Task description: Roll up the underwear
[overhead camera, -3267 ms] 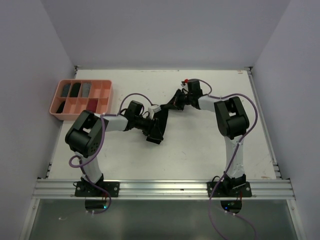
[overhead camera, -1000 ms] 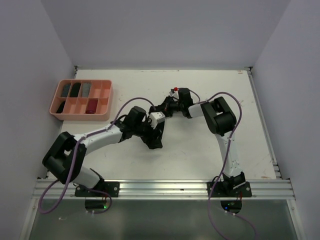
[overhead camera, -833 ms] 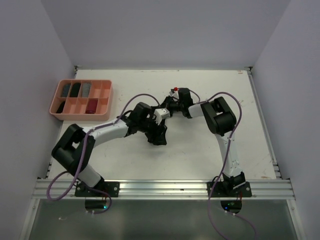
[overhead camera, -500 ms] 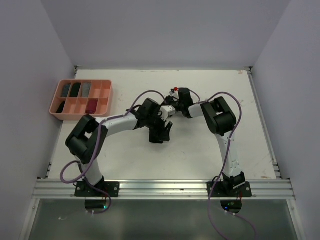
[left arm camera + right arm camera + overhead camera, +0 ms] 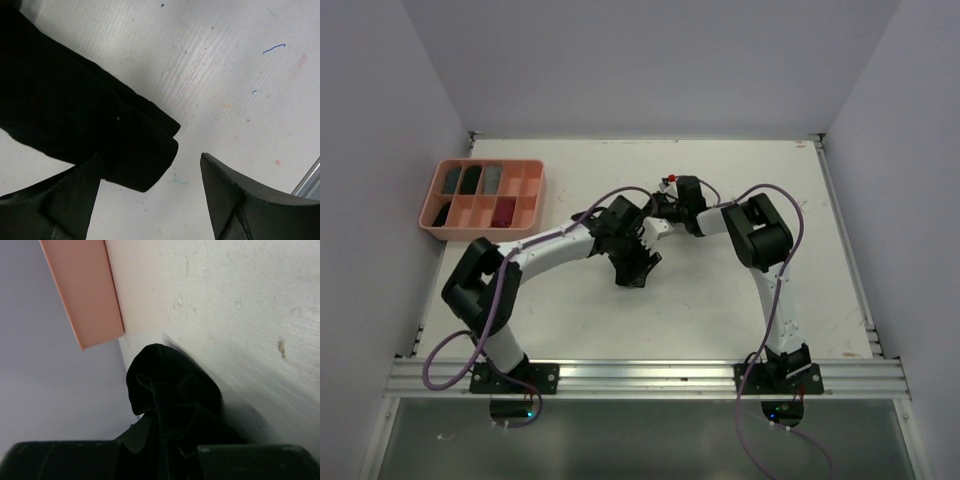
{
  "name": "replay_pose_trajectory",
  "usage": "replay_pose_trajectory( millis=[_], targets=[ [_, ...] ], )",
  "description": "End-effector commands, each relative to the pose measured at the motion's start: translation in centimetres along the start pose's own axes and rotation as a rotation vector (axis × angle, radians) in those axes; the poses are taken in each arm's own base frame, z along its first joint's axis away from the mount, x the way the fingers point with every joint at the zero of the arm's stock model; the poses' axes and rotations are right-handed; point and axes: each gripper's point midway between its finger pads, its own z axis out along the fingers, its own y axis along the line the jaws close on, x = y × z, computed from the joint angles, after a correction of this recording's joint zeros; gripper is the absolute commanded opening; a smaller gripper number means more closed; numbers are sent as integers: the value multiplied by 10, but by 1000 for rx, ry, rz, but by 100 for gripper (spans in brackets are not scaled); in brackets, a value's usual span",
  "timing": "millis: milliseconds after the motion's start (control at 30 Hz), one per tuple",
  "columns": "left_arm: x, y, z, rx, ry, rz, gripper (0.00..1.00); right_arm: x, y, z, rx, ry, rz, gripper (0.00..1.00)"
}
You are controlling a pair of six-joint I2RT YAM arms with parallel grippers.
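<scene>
L wrist cam: black underwear [image 5: 75, 110] lies flat on the table [image 5: 225, 65] as a thick folded strip. Its long axis runs from upper L of the view down to a blunt folded end near centre. L gripper [image 5: 150, 200] has its fingers spread wide and holds nothing. The L finger sits just beside or over the strip's edge, the R finger is on bare table, so the folded end lies between them and a bit to the L. R wrist cam: R gripper [image 5: 160, 457] is nearly closed, with a bunch of the black cloth pinched between its fingers, low over the table. The pink tray [image 5: 82, 290] shows beyond it. Top cam: the strip runs diagonally mid-table, far end at the R gripper, near end under the L gripper. The L arm is nearer the free end, so the roll prob starts there, along the axis toward the R grip. Tray is far L, well apart.
</scene>
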Motion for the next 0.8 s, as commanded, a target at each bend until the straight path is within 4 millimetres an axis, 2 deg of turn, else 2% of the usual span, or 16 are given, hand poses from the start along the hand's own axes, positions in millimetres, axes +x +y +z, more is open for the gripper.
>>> replay_pose_trajectory(
  millis=[0, 67, 100, 133, 167, 200, 233, 267, 300, 333, 367, 400, 500, 600, 633, 767],
  targets=[
    [-14, 7, -35, -89, -36, 88, 82, -2, -19, -1, 48, -17, 20, 14],
    [-30, 12, -53, -117, -119, 101, 83, -4, -18, -1, 46, -19, 14, 14],
    [-34, 4, -57, -70, -159, 107, 84, -3, -19, -1, 48, -18, 19, 14],
    [-47, -1, -72, -52, -238, 124, 84, -3, -20, -1, 48, -17, 17, 14],
    [-50, 1, -79, -25, -279, 113, 83, -4, -19, -1, 46, -18, 15, 14],
    [-47, -13, -80, 64, -303, 116, 73, -3, -19, 0, 47, -16, 15, 14],
    [-47, -14, -82, 93, -323, 103, 65, -3, -20, 0, 48, -17, 19, 14],
    [-41, -10, -81, 120, -317, 71, 58, -4, -20, 0, 47, -17, 19, 14],
    [-37, -22, -80, 229, -324, 59, 50, -4, -20, 0, 47, -17, 19, 14],
    [-27, -26, -72, 319, -299, 20, 49, -3, -21, 0, 47, -15, 19, 14],
    [-23, -18, -71, 367, -308, -37, 47, -4, -19, 0, 43, -14, 15, 14],
    [-19, -22, -62, 456, -307, -108, 44, -3, -19, 0, 41, -10, 17, 14],
    [-19, -21, -53, 608, -363, -237, 41, -3, -17, 0, 36, -7, 12, 14],
    [-17, -24, -48, 678, -376, -363, 42, -3, -15, -1, 32, -5, 7, 14],
    [-30, -17, -47, 666, -450, -311, 43, -4, -14, -1, 31, -7, 7, 14],
    [-26, -9, -25, 639, -451, -403, 46, -4, -16, 0, 31, -6, 11, 14]
  ],
)
